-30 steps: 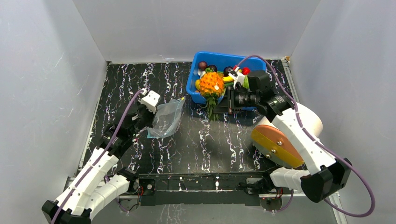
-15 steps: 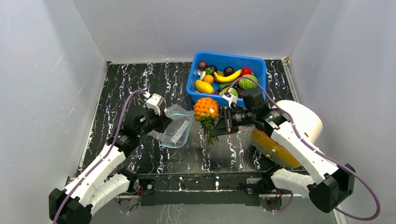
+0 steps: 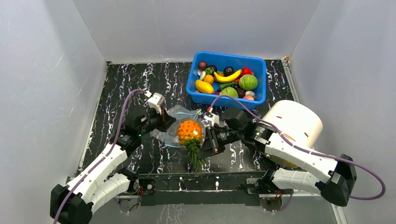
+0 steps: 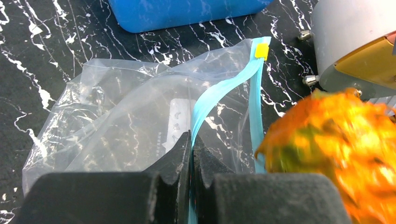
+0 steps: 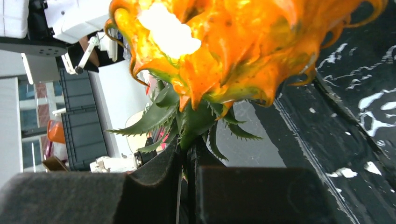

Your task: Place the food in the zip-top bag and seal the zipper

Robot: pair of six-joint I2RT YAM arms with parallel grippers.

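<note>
Pineapple (image 3: 190, 132) nearer bag (image 4: 116, 116), right jaws tight

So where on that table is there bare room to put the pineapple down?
The far-left stretch of table, between the left wall and the blue bin, is bare. The middle is crowded: zip-top bag, pineapple, left arm and right arm meet there. The white drum fills the right side.

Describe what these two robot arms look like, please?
Both the left arm and right arm have chunky white shells with black joints. A thin purple cable loops along each one. The left tool and right tool are matte black with two blunt wedge-shaped fingers.
</note>
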